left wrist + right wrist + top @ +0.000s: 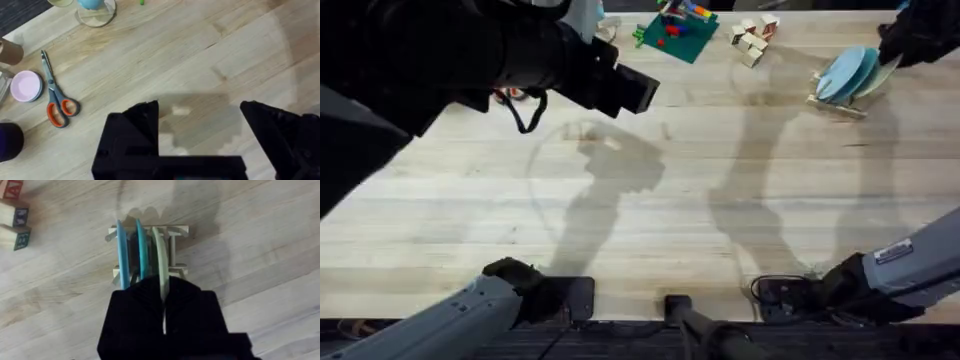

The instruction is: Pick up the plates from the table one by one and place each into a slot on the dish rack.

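The small wooden dish rack [172, 250] [835, 100] stands at the table's [720, 180] far right. Three plates stand upright in its slots: a pale light-blue one [120, 250], the turquoise plate [141, 247] and the cream-yellow plate [159, 260] [882, 75]. My right gripper [164, 305] [912, 42] is shut on the rim of the cream-yellow plate, which sits in the outermost slot. High over bare wood near the middle of the table, my left gripper [200, 127] [625, 88] is open and holds nothing.
Orange-handled scissors [57, 97] and a small pink dish [26, 86] lie at the far left. At the back stand a green baseplate with bricks [675, 35] and a pile of wooden blocks [752, 40] [14, 220] near the rack.
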Tool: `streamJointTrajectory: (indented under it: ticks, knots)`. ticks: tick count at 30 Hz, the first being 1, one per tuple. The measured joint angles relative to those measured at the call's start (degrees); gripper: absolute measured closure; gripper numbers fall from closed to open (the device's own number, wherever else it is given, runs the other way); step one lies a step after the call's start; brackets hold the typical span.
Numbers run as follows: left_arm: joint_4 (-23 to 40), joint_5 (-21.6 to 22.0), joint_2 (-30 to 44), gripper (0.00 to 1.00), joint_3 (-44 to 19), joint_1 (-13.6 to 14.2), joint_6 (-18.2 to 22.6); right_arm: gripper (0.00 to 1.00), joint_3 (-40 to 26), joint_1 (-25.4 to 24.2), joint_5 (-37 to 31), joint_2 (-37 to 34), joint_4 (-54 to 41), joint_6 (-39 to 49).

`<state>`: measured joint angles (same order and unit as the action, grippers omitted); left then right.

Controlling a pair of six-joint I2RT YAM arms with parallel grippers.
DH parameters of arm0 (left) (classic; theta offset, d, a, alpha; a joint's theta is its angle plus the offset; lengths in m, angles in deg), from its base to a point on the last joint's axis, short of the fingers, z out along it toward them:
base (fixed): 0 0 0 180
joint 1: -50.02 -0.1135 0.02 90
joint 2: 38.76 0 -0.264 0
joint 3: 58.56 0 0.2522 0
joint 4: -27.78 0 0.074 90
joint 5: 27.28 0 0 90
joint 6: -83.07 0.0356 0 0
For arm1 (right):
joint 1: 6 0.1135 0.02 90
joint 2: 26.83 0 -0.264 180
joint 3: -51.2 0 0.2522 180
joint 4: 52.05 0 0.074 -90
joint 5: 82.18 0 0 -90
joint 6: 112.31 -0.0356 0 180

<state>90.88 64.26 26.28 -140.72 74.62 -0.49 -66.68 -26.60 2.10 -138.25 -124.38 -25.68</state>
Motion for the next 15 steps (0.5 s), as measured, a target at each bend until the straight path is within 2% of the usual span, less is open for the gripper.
streamJointTrajectory:
  ticks: [15]
  knots:
    - [0.0,0.0,0.0,0.008,0.0,0.0,0.0,0.969,0.0,0.0,0.0,0.0,1.53,0.0]
